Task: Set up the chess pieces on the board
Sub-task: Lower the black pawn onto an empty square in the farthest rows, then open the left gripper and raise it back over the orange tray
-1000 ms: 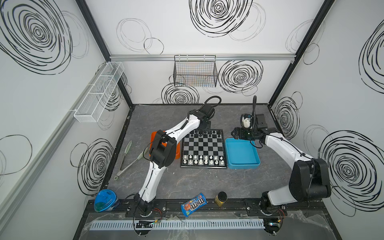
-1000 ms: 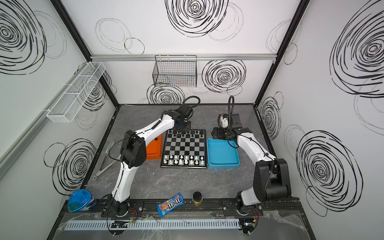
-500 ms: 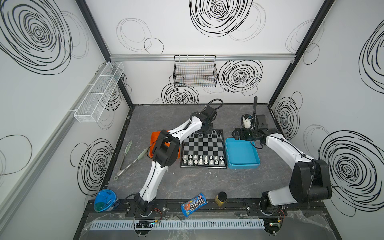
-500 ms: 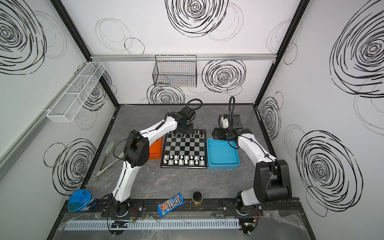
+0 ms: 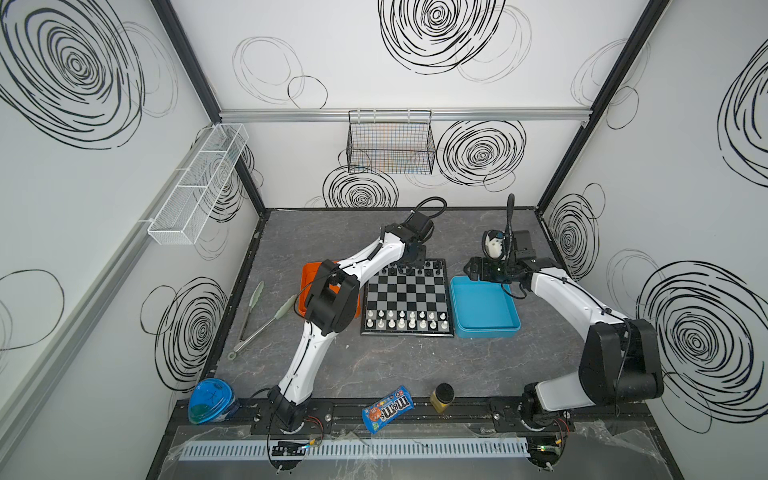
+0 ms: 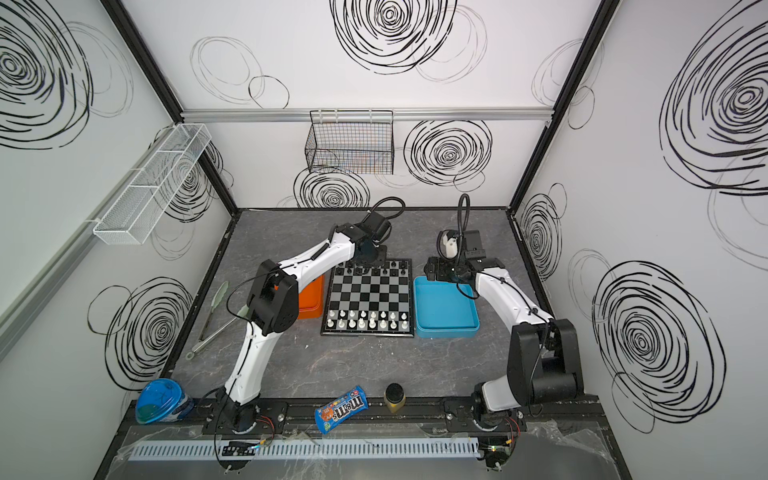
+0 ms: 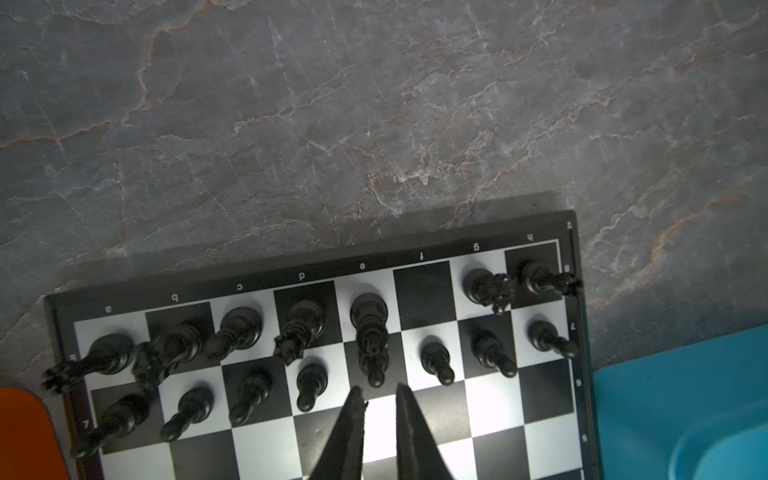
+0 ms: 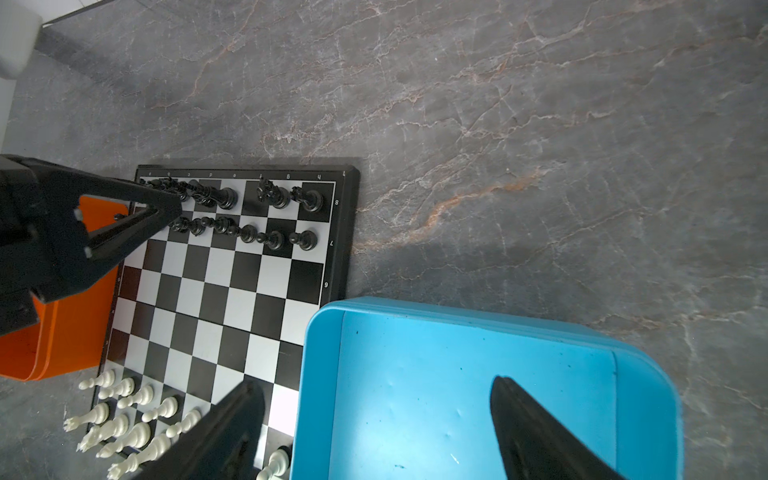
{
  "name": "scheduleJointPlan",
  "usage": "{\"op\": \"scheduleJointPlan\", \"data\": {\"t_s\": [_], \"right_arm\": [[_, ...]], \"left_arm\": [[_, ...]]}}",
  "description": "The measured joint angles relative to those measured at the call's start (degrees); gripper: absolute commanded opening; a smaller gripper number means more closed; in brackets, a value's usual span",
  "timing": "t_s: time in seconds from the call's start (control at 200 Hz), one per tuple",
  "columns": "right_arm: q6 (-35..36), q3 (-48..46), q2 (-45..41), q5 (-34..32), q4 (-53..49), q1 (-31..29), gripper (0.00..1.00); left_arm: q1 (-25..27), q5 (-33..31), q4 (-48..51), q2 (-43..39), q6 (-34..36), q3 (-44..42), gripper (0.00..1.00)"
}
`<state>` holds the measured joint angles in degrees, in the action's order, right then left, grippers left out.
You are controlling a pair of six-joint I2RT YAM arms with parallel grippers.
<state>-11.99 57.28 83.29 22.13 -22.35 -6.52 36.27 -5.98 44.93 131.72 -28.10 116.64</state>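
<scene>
The board (image 5: 405, 297) (image 6: 368, 297) lies mid-table. White chess pieces (image 5: 405, 322) (image 6: 365, 322) fill its two near rows and black chess pieces (image 5: 432, 272) (image 7: 309, 380) stand on its two far rows. The back row's f square (image 7: 422, 291) is bare. My left gripper (image 7: 379, 388) (image 5: 406, 266) hovers over the far rows just behind a black pawn (image 7: 374, 370). Its jaws stand a narrow gap apart with nothing between them. My right gripper (image 8: 376, 386) (image 5: 476, 270) is wide open over the blue tray's (image 8: 436, 374) far corner, holding nothing.
An orange tray (image 5: 308, 276) sits left of the board, partly under the left arm, and the blue tray (image 5: 484, 307) lies right of it. Tongs (image 5: 257, 320) lie at the far left. A candy bag (image 5: 386, 409), small jar (image 5: 442, 397) and blue lidded bowl (image 5: 212, 401) line the front edge.
The left arm has shifted slightly right and nearer, bringing its gripper over the black rows. The right arm has not moved.
</scene>
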Motion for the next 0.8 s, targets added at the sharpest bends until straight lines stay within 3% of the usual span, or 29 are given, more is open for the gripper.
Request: {"op": "scheduleJointPlan", "data": {"t_s": [0.19,0.435,0.57,0.801], "right_arm": [[0.0,0.0,0.0,0.0,0.0,0.0,0.89],[0.0,0.0,0.0,0.2,0.0,0.1,0.89],[0.0,0.1,0.0,0.2,-0.2,0.1,0.89],[0.2,3.6,2.2,-0.2,-1.9,0.2,0.88]], "left_arm": [[0.0,0.0,0.0,0.0,-0.2,0.0,0.21],[0.0,-0.2,0.5,-1.4,-0.6,-1.0,0.32],[-0.3,-0.8,0.9,-6.8,-0.4,-2.9,0.42],[-5.2,-1.1,-2.1,-23.5,0.5,-12.9,0.71]]}}
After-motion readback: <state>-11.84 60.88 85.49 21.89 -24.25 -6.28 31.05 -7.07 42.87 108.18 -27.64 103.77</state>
